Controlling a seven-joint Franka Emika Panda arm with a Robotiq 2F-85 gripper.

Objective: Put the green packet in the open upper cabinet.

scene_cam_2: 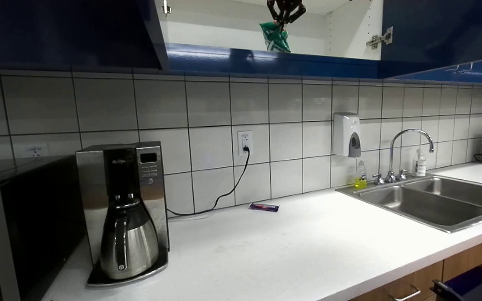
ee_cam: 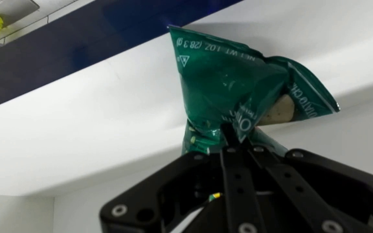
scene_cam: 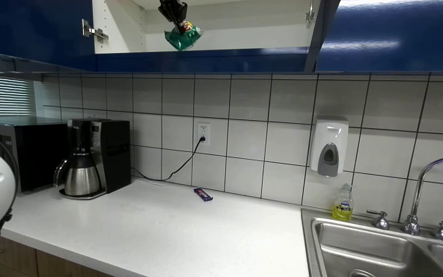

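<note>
The green packet (scene_cam: 183, 40) hangs from my gripper (scene_cam: 180, 30) in the opening of the open upper cabinet (scene_cam: 237, 34). In an exterior view the packet (scene_cam_2: 275, 39) is below the gripper (scene_cam_2: 282, 27), its lower end at the top of the cabinet's blue front trim (scene_cam_2: 232, 60). In the wrist view the gripper (ee_cam: 238, 137) is shut on the crumpled middle of the packet (ee_cam: 222, 74). The white cabinet floor (ee_cam: 108, 100) lies behind it there. I cannot tell whether the packet touches the floor. Its orange-yellow mark shows near the fingertips in an exterior view.
Blue cabinet doors (scene_cam: 33, 30) stand open at both sides of the opening, with metal hinges (scene_cam_2: 380, 38). Below are a counter with a small dark flat packet (scene_cam: 203, 194), a coffee maker (scene_cam_2: 126, 217), a microwave (scene_cam_2: 27, 225), a soap dispenser (scene_cam: 329, 146) and a sink (scene_cam_2: 425, 205).
</note>
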